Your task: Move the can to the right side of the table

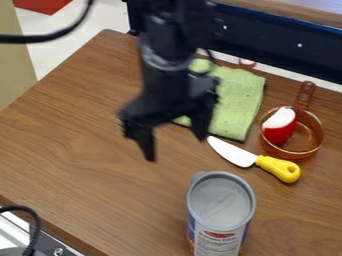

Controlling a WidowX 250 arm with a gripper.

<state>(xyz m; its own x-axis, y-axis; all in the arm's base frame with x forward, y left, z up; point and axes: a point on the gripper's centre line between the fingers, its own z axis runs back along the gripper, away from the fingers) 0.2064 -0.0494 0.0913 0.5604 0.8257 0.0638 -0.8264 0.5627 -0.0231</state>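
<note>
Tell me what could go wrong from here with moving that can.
The tall cylindrical can with a grey rim stands upright, so an off-centre push from the open black two-finger gripper might tip it. The toy knife with a yellow handle and white blade lies close beside it and could get knocked. Carried low toward the transparent amber pan, the can may bump that too.

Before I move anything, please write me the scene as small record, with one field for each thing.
can: upright on the table, nearest the camera
gripper: open, above the table, off the can
knife: lying between can and cloth, yellow handle
cloth: green, flat, beside the pan
pan: amber, see-through
in pan: red and white object
</note>
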